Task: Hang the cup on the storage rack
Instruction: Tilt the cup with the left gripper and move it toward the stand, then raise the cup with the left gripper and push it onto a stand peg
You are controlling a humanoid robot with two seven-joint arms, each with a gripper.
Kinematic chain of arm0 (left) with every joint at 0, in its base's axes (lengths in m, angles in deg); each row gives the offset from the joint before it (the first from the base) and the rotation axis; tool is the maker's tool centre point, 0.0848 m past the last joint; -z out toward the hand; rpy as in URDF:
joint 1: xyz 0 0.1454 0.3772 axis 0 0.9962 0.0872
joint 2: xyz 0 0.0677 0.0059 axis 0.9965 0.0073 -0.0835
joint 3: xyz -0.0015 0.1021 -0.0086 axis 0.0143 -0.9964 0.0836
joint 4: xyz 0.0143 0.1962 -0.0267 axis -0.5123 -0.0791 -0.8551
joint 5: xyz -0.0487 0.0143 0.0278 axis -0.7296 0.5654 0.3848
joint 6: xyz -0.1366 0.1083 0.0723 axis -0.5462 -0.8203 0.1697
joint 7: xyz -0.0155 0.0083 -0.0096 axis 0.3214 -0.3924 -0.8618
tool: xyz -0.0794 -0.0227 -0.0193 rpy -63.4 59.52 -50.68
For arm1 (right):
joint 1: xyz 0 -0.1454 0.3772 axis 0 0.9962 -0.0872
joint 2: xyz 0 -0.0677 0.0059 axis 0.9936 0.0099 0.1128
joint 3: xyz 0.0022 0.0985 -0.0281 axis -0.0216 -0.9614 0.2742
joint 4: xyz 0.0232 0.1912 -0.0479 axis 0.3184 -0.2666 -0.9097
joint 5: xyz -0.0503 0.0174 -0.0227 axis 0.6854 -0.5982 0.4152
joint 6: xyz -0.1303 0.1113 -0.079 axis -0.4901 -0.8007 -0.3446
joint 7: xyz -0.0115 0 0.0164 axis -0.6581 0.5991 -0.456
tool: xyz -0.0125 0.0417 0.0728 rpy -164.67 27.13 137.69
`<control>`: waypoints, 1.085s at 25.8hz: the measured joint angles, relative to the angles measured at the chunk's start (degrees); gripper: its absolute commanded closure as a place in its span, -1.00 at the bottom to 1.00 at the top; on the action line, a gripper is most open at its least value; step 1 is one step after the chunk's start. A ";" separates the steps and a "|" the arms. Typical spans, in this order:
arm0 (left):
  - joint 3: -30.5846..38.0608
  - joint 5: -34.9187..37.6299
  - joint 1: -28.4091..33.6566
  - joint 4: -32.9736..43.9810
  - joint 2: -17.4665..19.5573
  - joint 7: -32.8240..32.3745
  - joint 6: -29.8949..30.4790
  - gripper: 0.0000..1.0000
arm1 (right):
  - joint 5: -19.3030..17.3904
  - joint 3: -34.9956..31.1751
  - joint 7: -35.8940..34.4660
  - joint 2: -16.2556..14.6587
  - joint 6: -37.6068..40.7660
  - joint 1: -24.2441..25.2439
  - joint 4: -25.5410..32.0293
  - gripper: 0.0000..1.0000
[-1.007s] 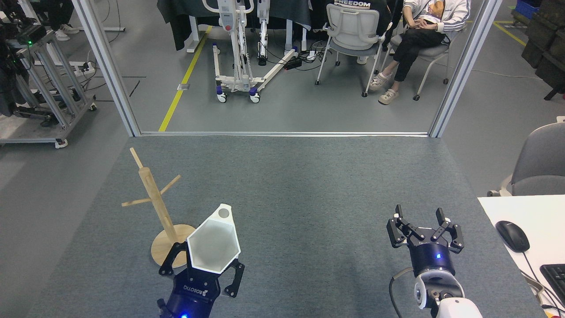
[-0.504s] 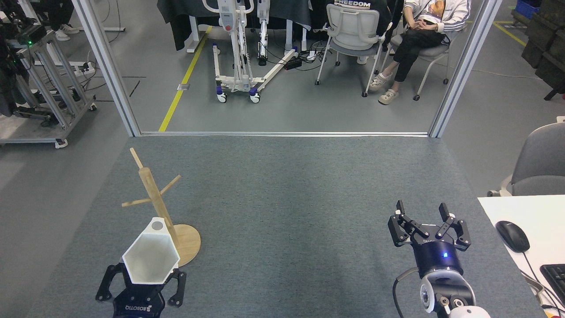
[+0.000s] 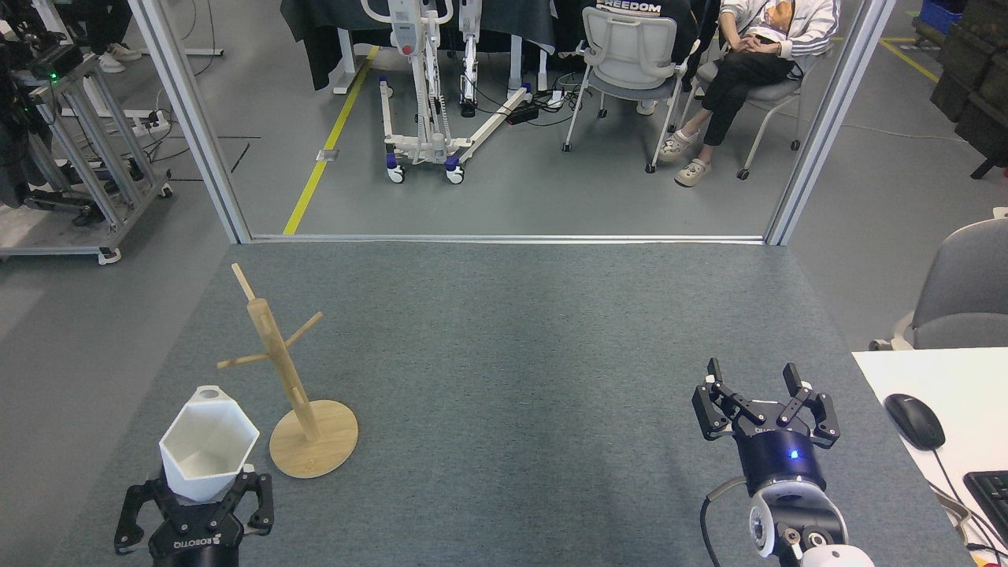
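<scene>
**Cup held low at seven o'clock, left of the rack**

The left gripper (image 3: 195, 498) sits at about seven o'clock in the head view, near the bottom edge, its fingers clamped around the lower body of the white cup (image 3: 209, 441). The cup stands mouth-up with its hexagonal rim tilted slightly toward the camera; its side tab with the round hole points to twelve o'clock, away from the robot.

The storage rack (image 3: 295, 386) stands on the grey felt table (image 3: 512, 354) just beside the cup, at the cup's three o'clock. Its round disc base lies flat, and the post leans toward eleven o'clock in the view, with thin pegs spreading from its upper part. The cup hangs on none of the pegs, and a narrow gap shows between its rim and the base.

The right gripper (image 3: 765, 402) hovers at about five o'clock, well apart from cup and rack, its fingers spread wide and holding nothing.

A computer mouse (image 3: 913, 420) lies on a white desk (image 3: 945, 378) at four o'clock.
</scene>
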 measured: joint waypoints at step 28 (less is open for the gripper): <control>-2.42 -0.61 -12.25 -8.18 0.20 -6.46 -1.56 1.00 | -0.01 -2.05 0.37 -0.13 0.14 2.05 -0.54 -0.98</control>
